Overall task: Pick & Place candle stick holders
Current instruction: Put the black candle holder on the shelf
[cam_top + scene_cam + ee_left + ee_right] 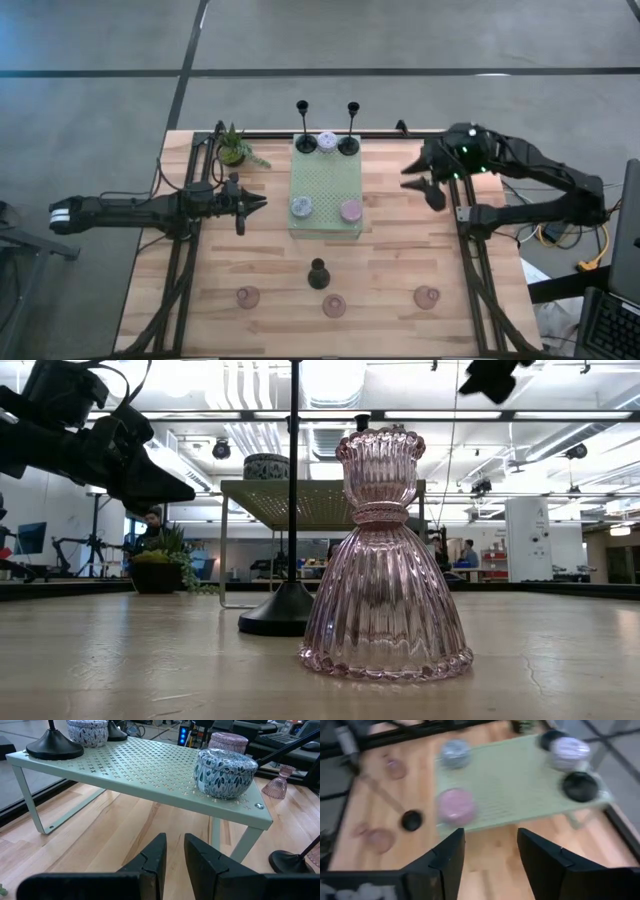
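Observation:
Two slim black candlesticks [305,125] [350,122] stand by their round bases at the far end of the pale green perforated stand [325,180], with a lilac cup [327,142] between them. A blue cup [301,207] and a pink cup [350,210] sit at its near end. A third black candlestick [318,272] stands on the table in front of it. Three pink glass holders [247,296] [334,305] [427,296] stand near the front edge. My left gripper [258,203] [174,842] is slightly open and empty, left of the stand. My right gripper [425,185] [491,840] is open and empty, raised to the right of the stand.
A small green potted plant [234,148] stands at the far left, beside the stand. The stand is a raised shelf on thin legs [30,805]. Bare wood lies to the left and right of the stand [410,250].

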You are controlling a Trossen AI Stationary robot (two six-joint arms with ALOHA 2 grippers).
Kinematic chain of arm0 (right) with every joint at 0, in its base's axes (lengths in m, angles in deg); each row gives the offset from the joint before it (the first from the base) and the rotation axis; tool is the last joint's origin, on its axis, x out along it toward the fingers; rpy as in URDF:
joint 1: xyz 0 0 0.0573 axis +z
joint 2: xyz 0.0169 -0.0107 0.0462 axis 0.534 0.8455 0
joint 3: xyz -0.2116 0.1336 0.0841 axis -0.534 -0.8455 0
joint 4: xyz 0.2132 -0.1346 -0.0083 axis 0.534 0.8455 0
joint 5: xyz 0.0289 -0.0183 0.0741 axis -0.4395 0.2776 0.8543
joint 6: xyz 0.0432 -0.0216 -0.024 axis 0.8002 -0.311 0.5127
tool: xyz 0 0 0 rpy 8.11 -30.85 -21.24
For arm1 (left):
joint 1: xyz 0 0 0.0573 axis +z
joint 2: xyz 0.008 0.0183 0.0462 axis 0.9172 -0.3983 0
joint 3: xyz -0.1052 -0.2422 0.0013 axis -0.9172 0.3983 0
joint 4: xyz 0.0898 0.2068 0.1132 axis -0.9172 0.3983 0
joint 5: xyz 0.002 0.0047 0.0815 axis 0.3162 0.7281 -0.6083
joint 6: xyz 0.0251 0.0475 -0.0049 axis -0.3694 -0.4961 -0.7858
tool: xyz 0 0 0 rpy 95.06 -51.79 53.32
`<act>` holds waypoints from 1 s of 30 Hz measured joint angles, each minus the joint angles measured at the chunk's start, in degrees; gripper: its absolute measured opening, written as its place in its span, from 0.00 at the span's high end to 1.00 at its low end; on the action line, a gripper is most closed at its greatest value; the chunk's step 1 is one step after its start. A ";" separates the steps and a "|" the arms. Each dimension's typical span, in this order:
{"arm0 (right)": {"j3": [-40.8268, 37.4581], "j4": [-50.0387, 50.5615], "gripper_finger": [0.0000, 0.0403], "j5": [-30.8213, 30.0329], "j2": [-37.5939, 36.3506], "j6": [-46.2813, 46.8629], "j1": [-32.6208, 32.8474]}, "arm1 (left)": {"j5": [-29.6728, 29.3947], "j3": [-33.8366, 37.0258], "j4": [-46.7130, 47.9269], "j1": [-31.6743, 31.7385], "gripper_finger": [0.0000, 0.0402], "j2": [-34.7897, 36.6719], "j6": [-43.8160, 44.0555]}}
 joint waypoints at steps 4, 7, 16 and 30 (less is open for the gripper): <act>0.00 0.43 0.62 0.09 -0.81 1.93 8.25 | 0.00 0.00 0.00 0.01 0.82 0.00 0.00; -0.02 0.13 0.66 -0.91 -0.10 5.01 14.45 | 0.00 0.00 0.00 -0.01 0.82 0.00 0.00; -0.45 -4.92 0.74 -16.86 7.13 17.55 30.91 | 0.00 -0.01 0.00 0.00 0.82 0.00 0.00; -0.61 -22.72 0.78 -20.92 27.43 21.18 36.98 | 0.00 -0.02 0.02 -0.01 0.82 0.00 0.00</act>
